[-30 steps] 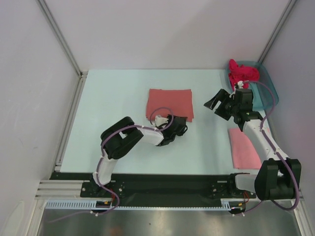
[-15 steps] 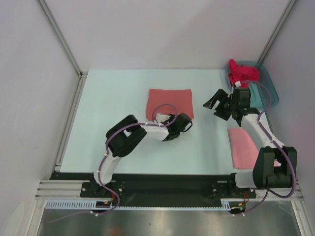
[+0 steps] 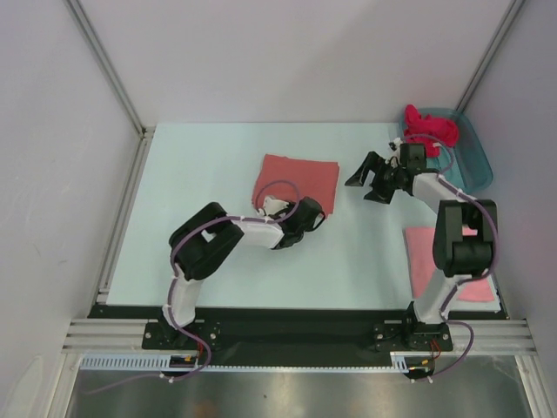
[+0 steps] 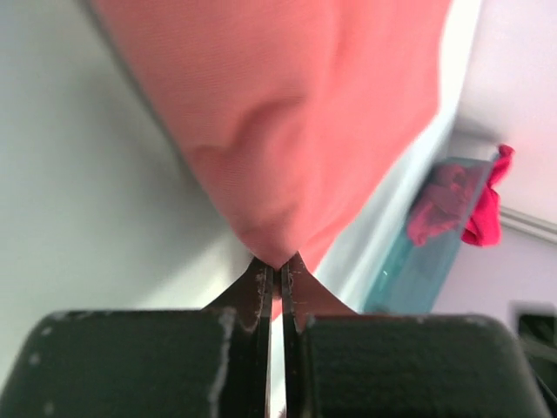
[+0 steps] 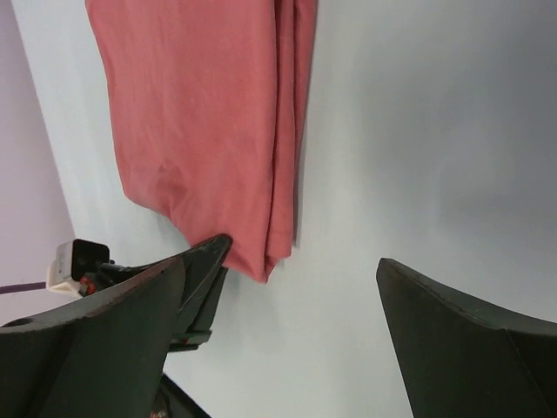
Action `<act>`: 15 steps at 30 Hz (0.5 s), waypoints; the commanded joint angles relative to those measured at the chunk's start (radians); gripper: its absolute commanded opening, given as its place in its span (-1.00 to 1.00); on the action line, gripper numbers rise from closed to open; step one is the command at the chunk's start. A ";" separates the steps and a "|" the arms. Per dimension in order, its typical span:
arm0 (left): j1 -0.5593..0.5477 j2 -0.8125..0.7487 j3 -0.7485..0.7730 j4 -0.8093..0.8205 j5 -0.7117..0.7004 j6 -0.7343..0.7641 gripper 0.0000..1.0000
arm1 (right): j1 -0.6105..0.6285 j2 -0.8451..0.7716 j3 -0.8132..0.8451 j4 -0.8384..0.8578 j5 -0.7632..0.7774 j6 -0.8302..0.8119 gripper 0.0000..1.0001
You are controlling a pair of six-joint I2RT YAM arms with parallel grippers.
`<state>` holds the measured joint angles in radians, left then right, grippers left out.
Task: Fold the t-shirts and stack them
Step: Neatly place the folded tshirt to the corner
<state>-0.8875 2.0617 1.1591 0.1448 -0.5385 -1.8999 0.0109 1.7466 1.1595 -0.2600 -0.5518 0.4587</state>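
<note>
Tabletop (image 3: 200, 174) has the pink shirt (image 3: 428, 261) lying folded flat at its near right corner. Further in, the left gripper (image 3: 312, 215) has its jaws pinched tight on the near edge of the coral shirt (image 3: 300, 177). That one sits folded around the middle of the tabletop, cloth puckered where it's gripped. Right gripper (image 3: 364, 185) hangs just right of it, jaws wide open, nothing in them. Magenta shirt (image 3: 428, 126) is bunched up in the teal tub (image 3: 477, 165), far right.
</note>
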 commanded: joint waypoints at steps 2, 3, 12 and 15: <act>0.030 -0.135 -0.056 0.055 0.028 0.094 -1.00 | -0.003 0.180 0.132 0.057 -0.224 -0.020 0.99; 0.033 -0.147 -0.079 0.065 0.035 0.102 -0.99 | 0.000 0.194 0.140 0.080 -0.233 -0.005 0.99; 0.056 -0.227 -0.139 0.130 0.090 0.144 -0.99 | 0.046 0.333 0.198 0.160 -0.258 0.115 0.99; 0.055 -0.233 -0.147 0.141 0.101 0.145 -0.99 | 0.064 0.359 0.192 0.203 -0.257 0.170 0.99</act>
<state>-0.8371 1.8950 1.0233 0.2340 -0.4538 -1.7878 0.0570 2.0808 1.3216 -0.1261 -0.7753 0.5594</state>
